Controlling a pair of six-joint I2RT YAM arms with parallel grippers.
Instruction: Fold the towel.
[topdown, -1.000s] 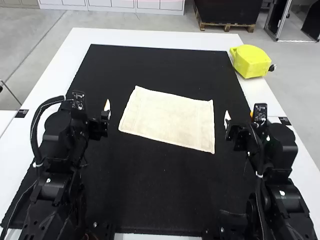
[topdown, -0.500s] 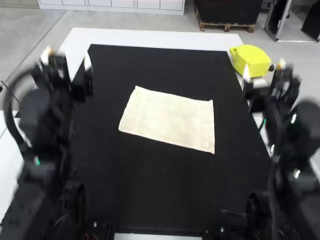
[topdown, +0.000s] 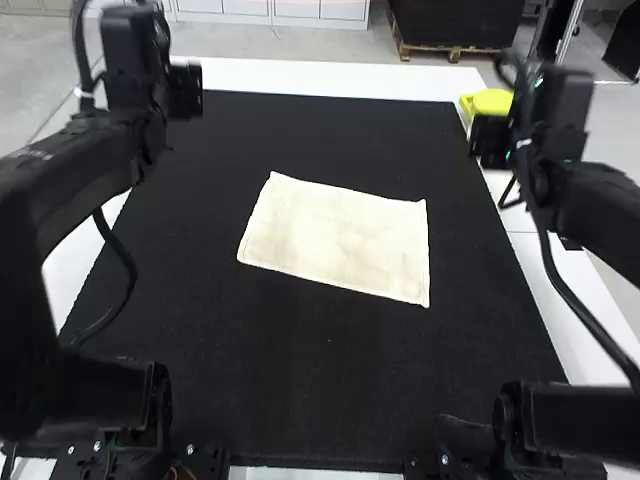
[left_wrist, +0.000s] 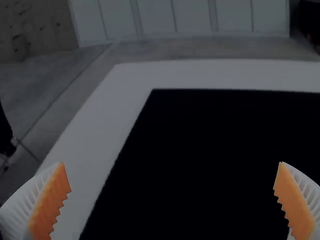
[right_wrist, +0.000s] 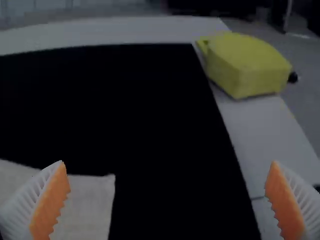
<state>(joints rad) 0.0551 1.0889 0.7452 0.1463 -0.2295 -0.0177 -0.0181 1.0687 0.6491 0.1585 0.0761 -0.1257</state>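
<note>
Towel (topdown: 335, 238): lies flat on the black mat (topdown: 300, 370), near its middle and a little askew; its outline matches the two earlier frames, so nothing in this move handles it.
Left arm (topdown: 90, 160): rises from beside the towel, swinging upward and forward, and now stands high over the worktop's (topdown: 300, 76) left side.
Right arm (topdown: 560, 190): makes the matching move on its own side, up and away from the cloth, ending high near the yellow case (topdown: 488, 103).
Left gripper (left_wrist: 171, 165): fingers (left_wrist: 51, 202) spread wide, nothing between them; it faces the far left corner of the mat, well apart from the cloth.
Right gripper (right_wrist: 168, 162): fingers (right_wrist: 53, 200) also wide apart and empty; one corner of the towel lies below, out of contact as far as the high view shows.
Layers: one or several, the pictures do not settle it; the top face is smooth, the edges fairly straight and no flap stands up.
Meaning for the fold: the lift puts both arms farther from the towel, so this reads as getting clear or resetting rather than a grasp. If a fold is still wanted, both have to come back down to an edge or a pair of corners.
Risk: on thin cloth pressed flat to the mat, fingers may slide over the edge or drag the whole towel out of square.
</note>
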